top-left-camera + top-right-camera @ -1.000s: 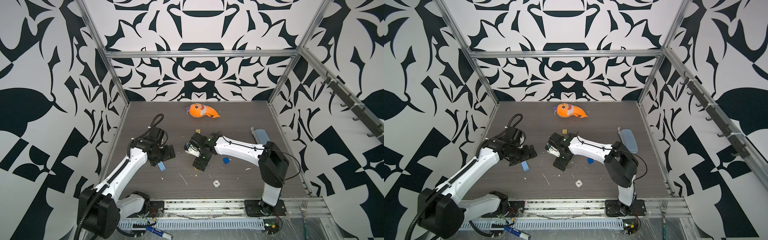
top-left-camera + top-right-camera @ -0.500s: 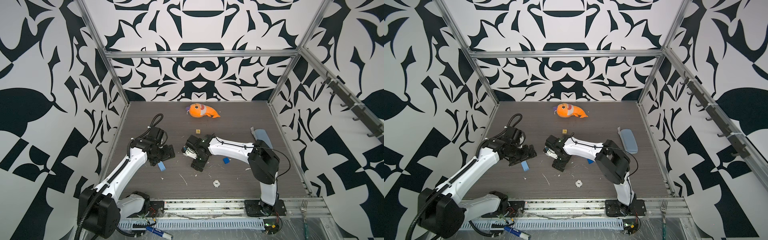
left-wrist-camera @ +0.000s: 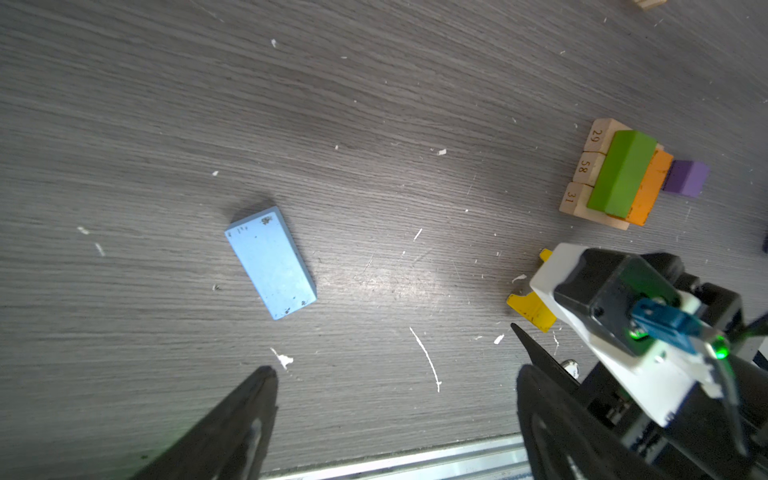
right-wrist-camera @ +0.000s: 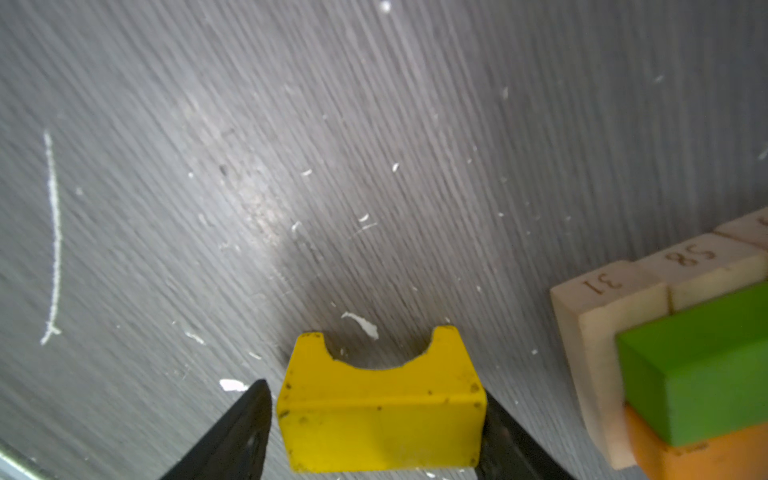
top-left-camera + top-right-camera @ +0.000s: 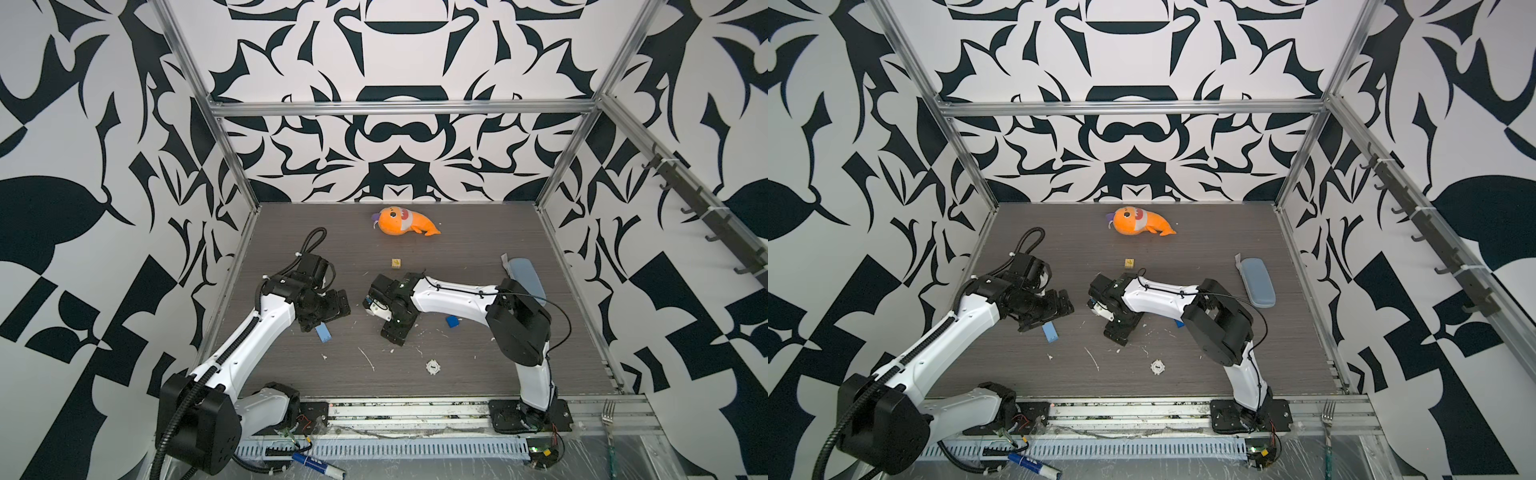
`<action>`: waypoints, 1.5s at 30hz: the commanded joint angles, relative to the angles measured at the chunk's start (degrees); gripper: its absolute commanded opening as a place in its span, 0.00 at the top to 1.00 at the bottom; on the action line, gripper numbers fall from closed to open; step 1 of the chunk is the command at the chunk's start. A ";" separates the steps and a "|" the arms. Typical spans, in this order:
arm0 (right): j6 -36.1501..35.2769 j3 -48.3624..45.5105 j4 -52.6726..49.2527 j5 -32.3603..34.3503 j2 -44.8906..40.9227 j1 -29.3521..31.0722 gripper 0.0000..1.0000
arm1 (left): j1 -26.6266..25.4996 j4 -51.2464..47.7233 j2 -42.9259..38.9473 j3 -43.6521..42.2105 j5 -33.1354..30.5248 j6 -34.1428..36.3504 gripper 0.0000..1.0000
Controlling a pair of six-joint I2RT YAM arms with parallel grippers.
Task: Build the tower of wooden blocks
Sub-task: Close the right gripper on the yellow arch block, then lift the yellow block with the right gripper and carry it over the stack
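Fingers (image 4: 245,428) around yellow block (image 4: 380,411)

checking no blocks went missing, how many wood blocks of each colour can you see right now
tan numbered bars: 3
green brick: 1
orange brick: 1
purple cube: 1
yellow arch block: 1
light-blue brick: 1
blue cube: 1
small tan cube: 1
total: 10
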 commanded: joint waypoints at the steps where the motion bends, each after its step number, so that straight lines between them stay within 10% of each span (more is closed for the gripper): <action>1: 2.15 2.13 -0.04 0.70 -0.76 0.40 0.26 | 0.23 -0.28 0.51 -1.54 0.78 -0.80 0.07; 13: 8.18 2.44 -0.75 -0.23 -1.24 0.45 0.48 | 0.24 2.78 2.72 -4.53 0.41 -3.67 0.08; 45: 40.83 15.50 -15.51 12.42 -2.04 -3.56 0.52 | 0.21 5.37 3.71 -2.20 6.06 -0.45 0.08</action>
